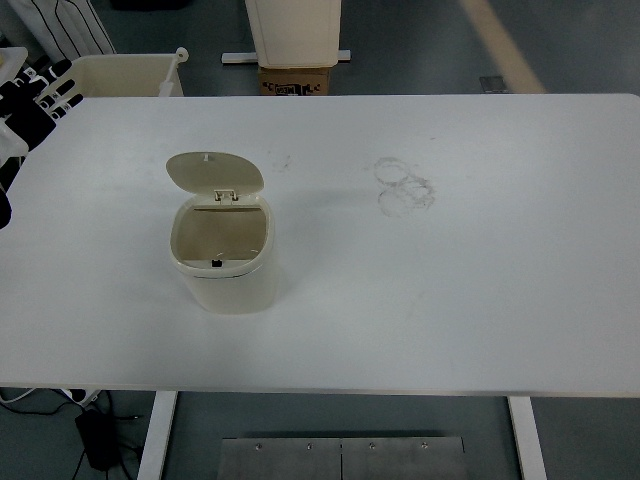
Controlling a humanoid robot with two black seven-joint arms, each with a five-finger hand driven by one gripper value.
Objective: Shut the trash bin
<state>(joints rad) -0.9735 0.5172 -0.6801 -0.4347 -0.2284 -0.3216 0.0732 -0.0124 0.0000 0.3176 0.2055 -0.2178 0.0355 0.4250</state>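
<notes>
A small cream trash bin (228, 268) stands on the white table (450, 290), left of the middle. Its lid (213, 172) is swung back and stands open behind the mouth, so the inside shows. My left hand (35, 100) hovers at the far left edge, well up and left of the bin, black fingers (58, 84) spread and holding nothing. The right arm does not show.
Faint ring marks (403, 187) stain the table right of the bin. Beyond the far edge stand a cream tub (120, 75), a cardboard box (295, 80) and a cream cabinet (293, 30).
</notes>
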